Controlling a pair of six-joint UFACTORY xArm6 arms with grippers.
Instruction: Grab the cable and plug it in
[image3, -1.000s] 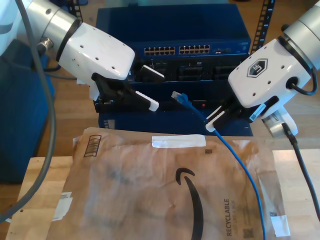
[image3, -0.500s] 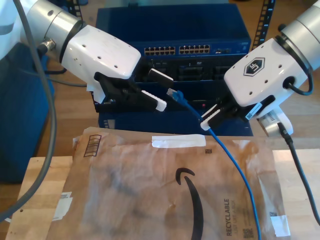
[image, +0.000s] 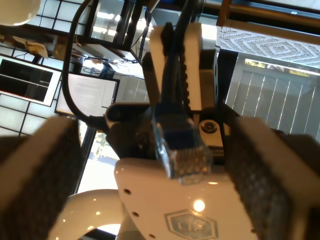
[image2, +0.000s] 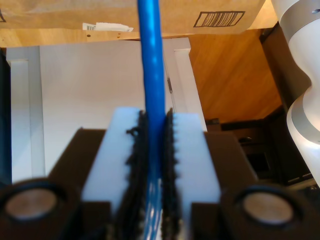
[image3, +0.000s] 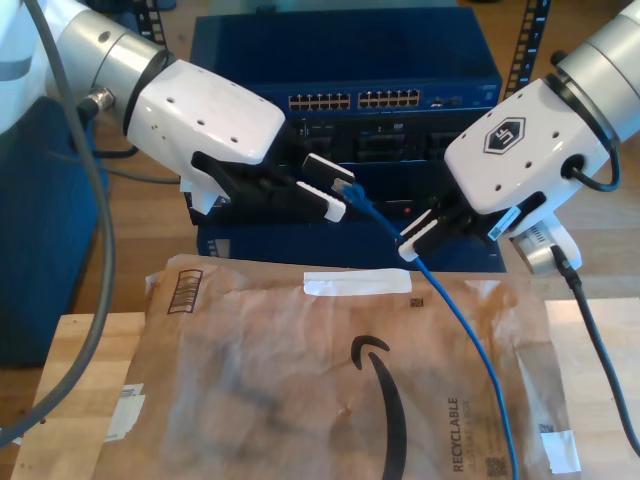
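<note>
Tabletop (image3: 70, 350): carries a brown mailer (image3: 300, 380); the cable (image3: 470, 340) trails across it.
Second claw (image3: 415, 238): our jaws are clamped on the cable just behind its raised plug (image3: 345, 188).
First claw (image3: 330, 188): open, fingers flanking the plug; we judge it should close squarely on the plug body.
Switch (image3: 350, 100): ports lie beyond.

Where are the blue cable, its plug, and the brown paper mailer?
cable (image3: 465, 320), exterior view, mid-length over the mailer.
plug (image: 182, 152), first wrist view, clear tip between the open gripper's pads.
brown paper mailer (image3: 260, 380), exterior view, bare middle of its face.
</note>
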